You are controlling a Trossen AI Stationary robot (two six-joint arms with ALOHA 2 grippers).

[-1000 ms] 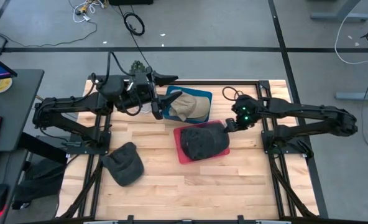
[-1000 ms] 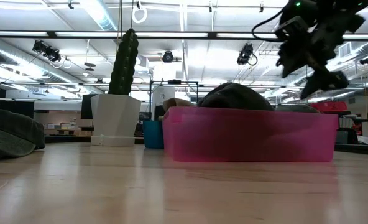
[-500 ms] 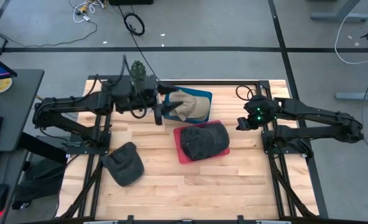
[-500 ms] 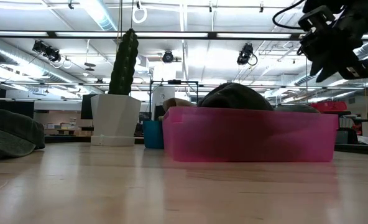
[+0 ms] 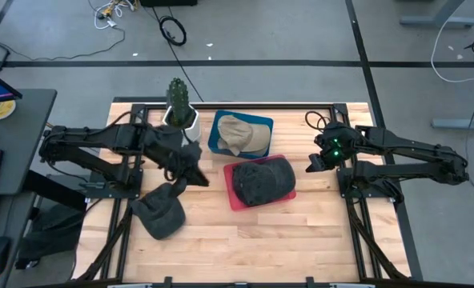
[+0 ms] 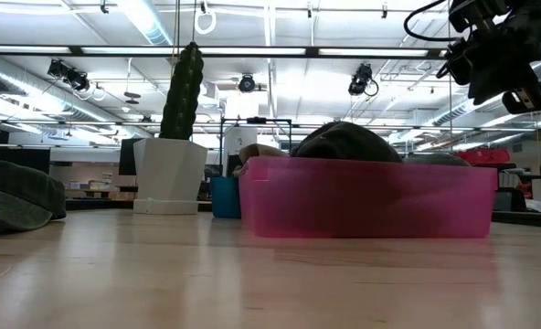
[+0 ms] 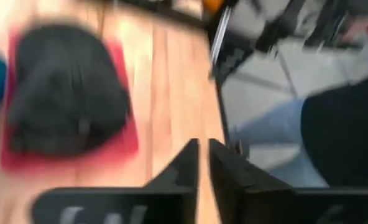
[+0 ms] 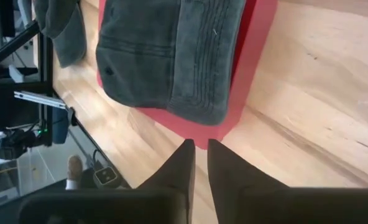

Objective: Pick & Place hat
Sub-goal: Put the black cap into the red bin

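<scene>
On the left of the wooden surface (image 5: 221,232), a dark hat (image 5: 158,210) is seen lying loose. High up and to its right the left pincer (image 5: 195,178) is moving, its fingers closed on nothing. A potted cactus (image 5: 179,102) stands at the far edge, beside a blue bin (image 5: 218,128) in which a tan hat (image 5: 241,136) rests. A second dark hat (image 5: 261,180) is seated in the red bin (image 5: 235,202). To the right, beside that bin, the right pincer (image 5: 311,165) is closed and empty.
</scene>
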